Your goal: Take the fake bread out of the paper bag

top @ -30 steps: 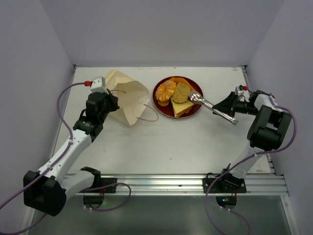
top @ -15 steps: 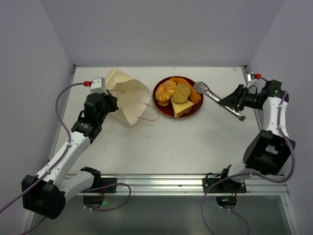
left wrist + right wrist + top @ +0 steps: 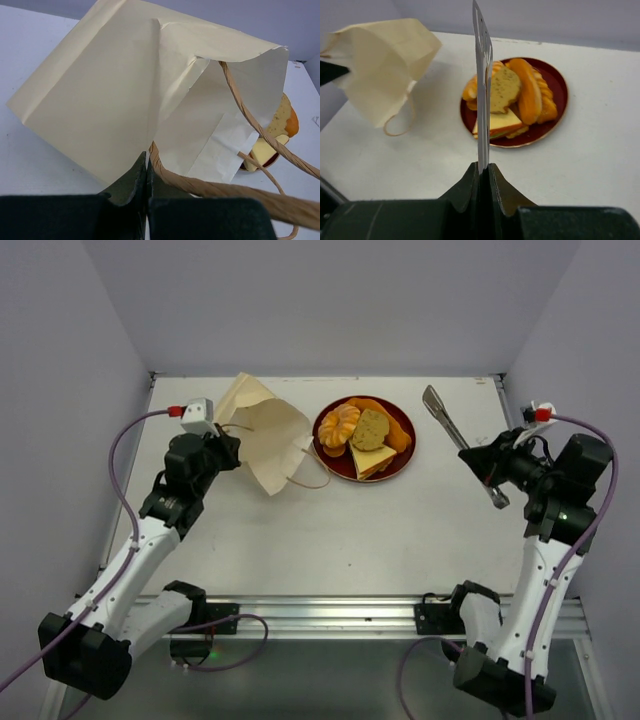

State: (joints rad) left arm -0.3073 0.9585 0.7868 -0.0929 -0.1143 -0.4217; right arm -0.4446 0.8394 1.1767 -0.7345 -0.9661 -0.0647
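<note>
The cream paper bag [image 3: 262, 435] lies tilted at the back left, its mouth toward the red plate [image 3: 402, 462]. My left gripper [image 3: 228, 450] is shut on the bag's rim beside a cord handle [image 3: 240, 192]; the bag fills the left wrist view [image 3: 100, 110]. The fake bread lies on the plate: ridged bun [image 3: 339, 425], speckled slice [image 3: 370, 428], sandwich slice [image 3: 370, 460], long roll [image 3: 398, 428]. My right gripper [image 3: 480, 462] is shut on metal tongs [image 3: 445, 422], held above the table right of the plate. In the right wrist view the tongs [image 3: 481, 75] point toward the plate [image 3: 555, 85] and bag [image 3: 380, 65].
Grey walls close the table on the left, back and right. A metal rail [image 3: 330, 612] runs along the near edge between the arm bases. The bag's second handle loop [image 3: 305, 478] lies on the table toward the plate.
My right arm has swung right and up, carrying the tongs off the plate toward the back right. The left gripper still holds the bag, which shifted slightly.
</note>
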